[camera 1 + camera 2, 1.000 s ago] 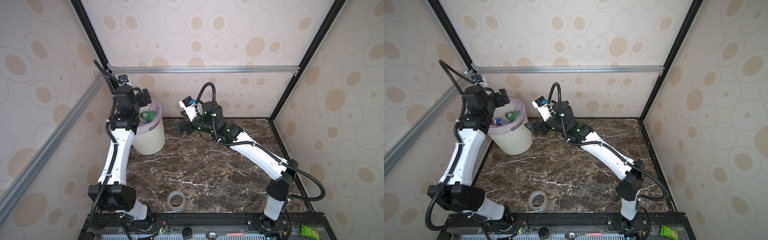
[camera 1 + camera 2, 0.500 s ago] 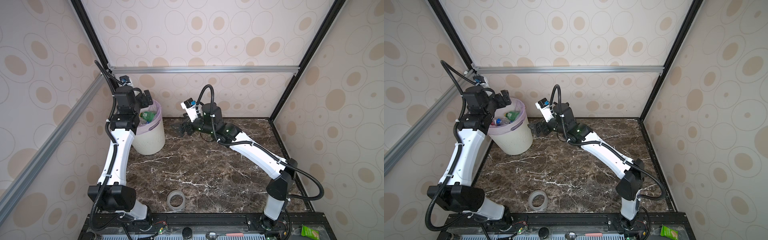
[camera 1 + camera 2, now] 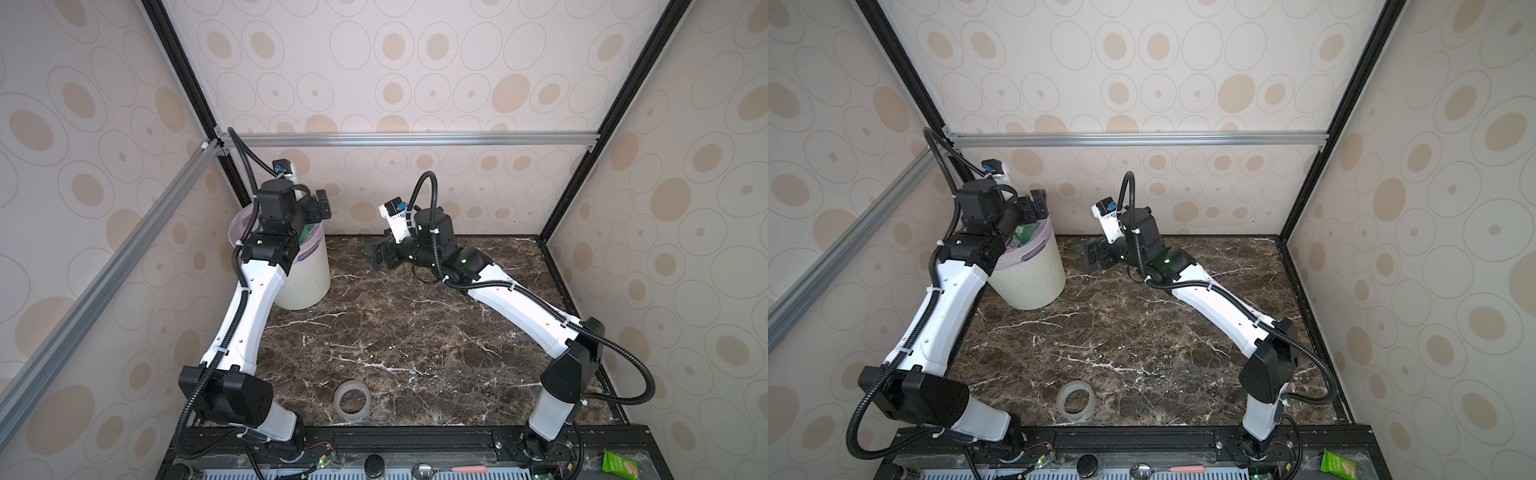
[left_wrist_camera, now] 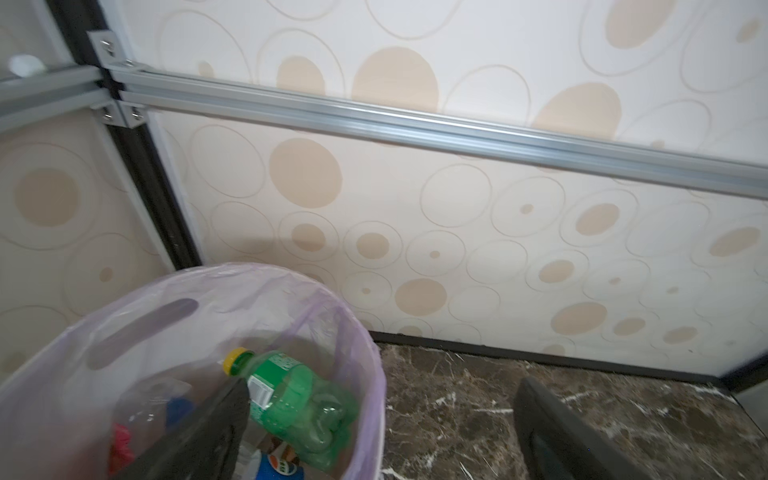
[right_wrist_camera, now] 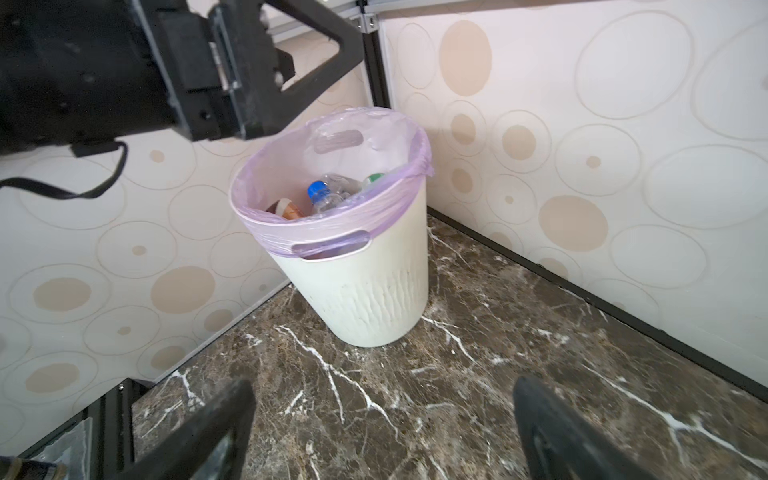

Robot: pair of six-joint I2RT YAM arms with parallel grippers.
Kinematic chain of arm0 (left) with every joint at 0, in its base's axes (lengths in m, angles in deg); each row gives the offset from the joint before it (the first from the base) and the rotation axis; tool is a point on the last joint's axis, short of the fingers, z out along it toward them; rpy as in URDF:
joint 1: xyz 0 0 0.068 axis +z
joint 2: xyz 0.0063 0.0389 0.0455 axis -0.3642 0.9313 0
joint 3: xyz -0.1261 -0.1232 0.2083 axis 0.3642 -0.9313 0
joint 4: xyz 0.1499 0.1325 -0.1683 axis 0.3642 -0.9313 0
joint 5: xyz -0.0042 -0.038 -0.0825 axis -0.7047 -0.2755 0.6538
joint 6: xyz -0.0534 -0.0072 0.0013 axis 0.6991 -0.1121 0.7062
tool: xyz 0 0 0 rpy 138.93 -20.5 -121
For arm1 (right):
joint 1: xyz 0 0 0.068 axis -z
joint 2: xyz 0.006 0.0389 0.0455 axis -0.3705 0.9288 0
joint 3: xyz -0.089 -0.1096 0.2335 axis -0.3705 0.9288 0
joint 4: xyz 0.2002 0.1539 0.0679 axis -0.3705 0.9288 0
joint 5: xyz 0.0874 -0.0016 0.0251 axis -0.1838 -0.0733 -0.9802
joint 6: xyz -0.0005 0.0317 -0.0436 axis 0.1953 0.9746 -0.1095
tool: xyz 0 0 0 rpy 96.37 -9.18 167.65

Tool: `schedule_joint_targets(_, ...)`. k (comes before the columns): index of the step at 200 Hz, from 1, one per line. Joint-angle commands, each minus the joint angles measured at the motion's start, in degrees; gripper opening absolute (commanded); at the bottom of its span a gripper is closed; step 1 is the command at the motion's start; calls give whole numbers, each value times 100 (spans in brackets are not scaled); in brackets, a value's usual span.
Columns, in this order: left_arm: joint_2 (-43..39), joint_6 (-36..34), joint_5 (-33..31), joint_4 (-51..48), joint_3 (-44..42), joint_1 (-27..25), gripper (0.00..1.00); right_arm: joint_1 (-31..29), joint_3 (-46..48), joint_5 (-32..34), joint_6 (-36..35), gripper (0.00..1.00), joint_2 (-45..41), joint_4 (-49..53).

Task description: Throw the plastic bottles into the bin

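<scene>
Progress looks close to finished, as far as you can judge from these views. Starting at the left, the bin point(image 3: 307, 282) stands upright in the back corner of the table point(image 3: 415, 332), its lilac liner folded over the rim. The plastic bottles point(image 5: 345, 185) you can see are all inside it. Through the left wrist camera a green bottle point(image 4: 299, 395) lies on top of the pile. The right wrist camera shows a blue-capped bottle point(image 5: 322, 195) and a brown-wrapped bottle point(image 5: 286, 210) below the rim.

Your left gripper point(image 3: 320, 208) hangs above the bin, about over its rim, with its jaws spread wide and nothing between them. To the right of the bin, your right gripper point(image 3: 376, 257) hovers high over the marble, near the bin but apart from it and facing it. Its jaws are likewise wide and empty.

Farther from the bin, both top views show no bottle on the marble. Only a clear tape ring point(image 3: 352, 402) lies well apart from the bin toward the front edge, and it is no part of your job.

What is left seems small: nothing to pick up, unless a bottle hides behind an arm, which you cannot rule out. You would likely only need to draw both arms away from the bin.
</scene>
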State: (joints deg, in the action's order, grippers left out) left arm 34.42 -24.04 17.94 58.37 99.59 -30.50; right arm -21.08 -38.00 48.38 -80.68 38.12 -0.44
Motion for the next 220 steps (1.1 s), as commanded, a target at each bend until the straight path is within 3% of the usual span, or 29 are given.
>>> schedule_joint_targets(1,-147,-237,13,537,-286,-416,99,288,455,539,181,100,-472,7)
schedule_joint_targets(41,-177,-729,-131,1564,-1254,-1372,99,1109,1828,1028,285,100,-1373,-258)
schedule_joint_targets(79,-493,-1042,115,3470,-3092,-1614,99,1945,3214,1832,230,100,-2093,-640)
schedule_joint_targets(99,-560,-1299,-163,4444,-3974,-1745,99,2381,3864,2399,499,100,-2356,-784)
schedule_joint_targets(126,-348,-1472,-915,4949,-4640,-1740,99,2648,4539,3370,718,100,-2436,-850)
schedule_joint_targets(158,-369,-1773,-1536,5279,-5471,-1739,99,2833,5284,4277,364,100,-2336,-1197)
schedule_joint_targets(189,-526,-2053,-2154,5348,-5967,-1652,99,2841,5930,4792,23,100,-2230,-1915)
schedule_joint_targets(220,-524,-1756,-2415,5611,-6460,-1060,99,2841,6580,4990,-355,100,-2108,-3012)
